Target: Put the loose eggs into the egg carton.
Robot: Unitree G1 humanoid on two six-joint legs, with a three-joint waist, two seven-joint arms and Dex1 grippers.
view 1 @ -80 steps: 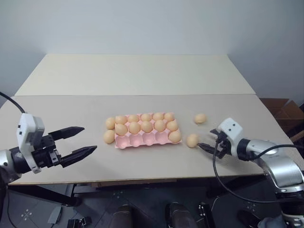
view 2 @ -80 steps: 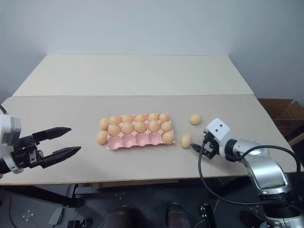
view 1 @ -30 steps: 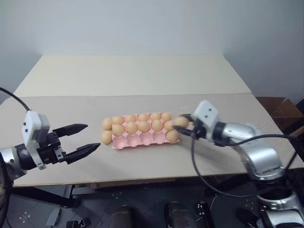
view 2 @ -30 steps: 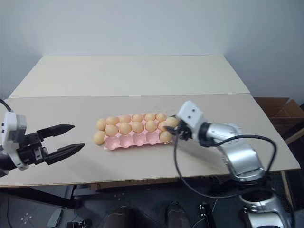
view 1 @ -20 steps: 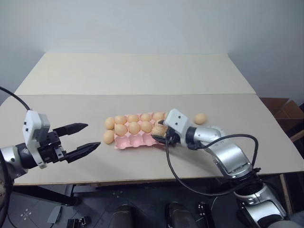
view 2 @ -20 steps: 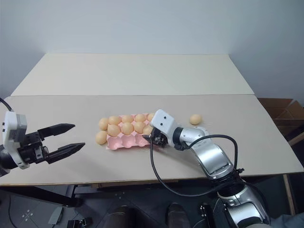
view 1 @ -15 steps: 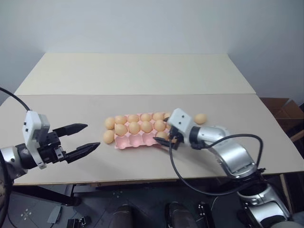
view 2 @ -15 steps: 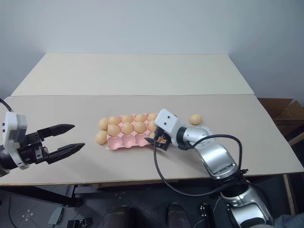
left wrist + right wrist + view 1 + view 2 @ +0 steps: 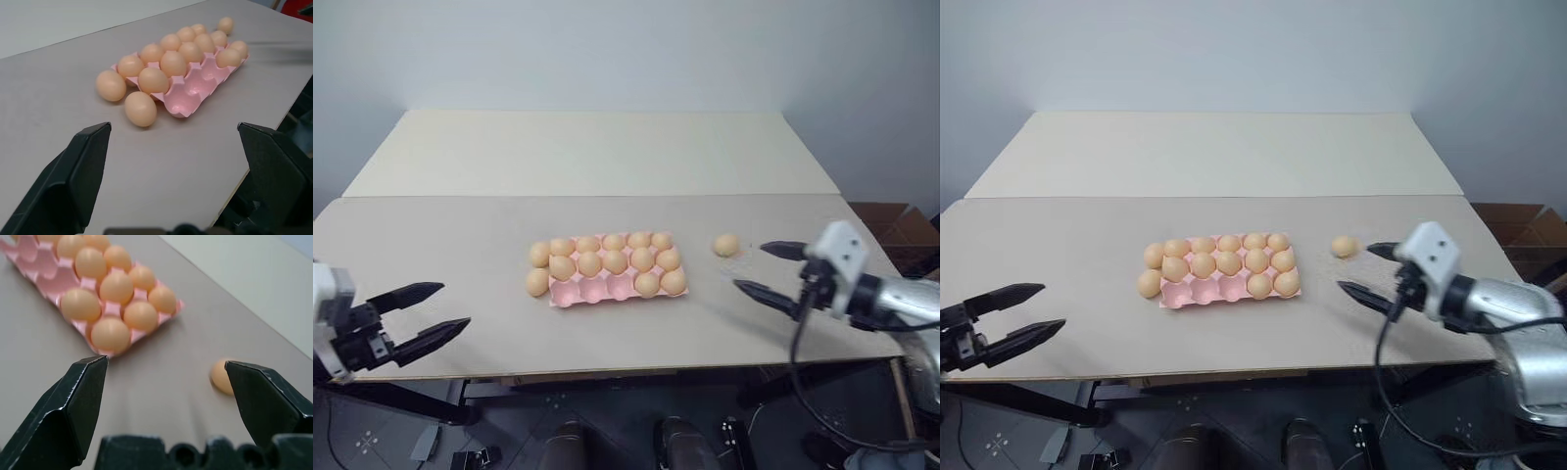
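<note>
egg carton (image 9: 607, 286) mid-table, twelve cups filled, three near ones bare. loose eggs: two (image 9: 537, 282) touching its left end, one (image 9: 726, 245) off right. right gripper (image 9: 762, 268) spread wide, nothing in it. left gripper (image 9: 429, 313) likewise.

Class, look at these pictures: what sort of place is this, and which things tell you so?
Probably a robot test room, not a kitchen: a bare table against a blank wall, with just a pink egg carton and loose eggs laid out.

We find no legible text, labels, brands, numbers or signs anywhere: none on the egg carton (image 9: 612, 281), the eggs, the surface (image 9: 607, 166), or either gripper housing.
</note>
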